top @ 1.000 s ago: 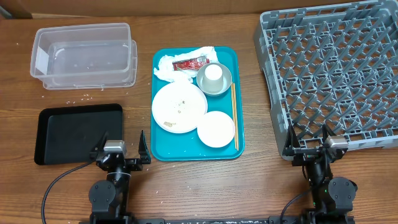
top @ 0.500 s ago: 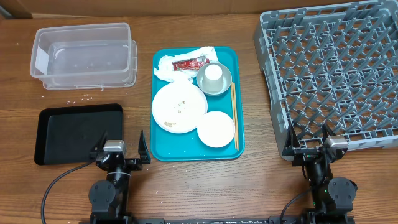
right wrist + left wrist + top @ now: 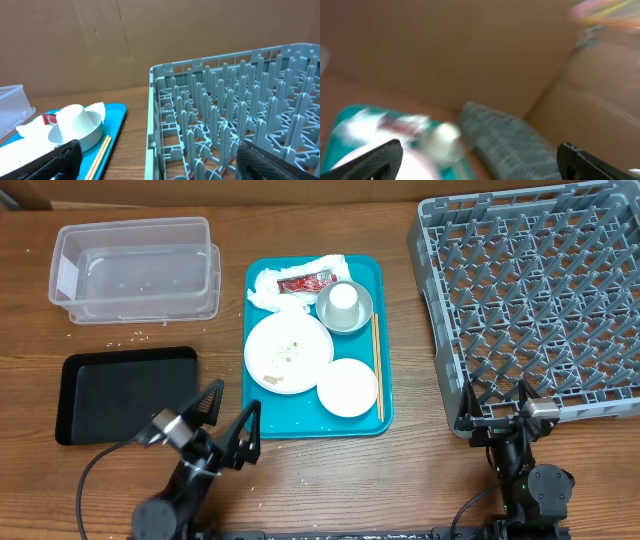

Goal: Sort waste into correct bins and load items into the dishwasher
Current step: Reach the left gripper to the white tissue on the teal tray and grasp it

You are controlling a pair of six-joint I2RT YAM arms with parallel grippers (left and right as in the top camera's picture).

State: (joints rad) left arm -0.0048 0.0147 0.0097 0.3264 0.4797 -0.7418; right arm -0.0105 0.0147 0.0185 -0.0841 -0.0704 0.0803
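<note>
On teal tray (image 3: 297, 418), napkin (image 3: 267, 289), packet (image 3: 305, 281), cup (image 3: 343, 298) in bowl (image 3: 357, 321); chopsticks (image 3: 376, 365) alongside

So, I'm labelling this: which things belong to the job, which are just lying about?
Job: crumpled white paper napkin, small red sauce packet, loose rice grains, large white round plate, smaller white plate, grey-green bowl, small white cup, wooden chopsticks, clear plastic tub, black tray, grey plastic dish rack.
Lying about: teal tray, brown cardboard backdrop.

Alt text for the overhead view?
A teal tray at centre holds a large plate, small plate, bowl with a cup in it, chopsticks, napkin and red packet. A clear tub and black tray sit left of it, grey dish rack right. The left gripper and right gripper are open at the near edge.
</note>
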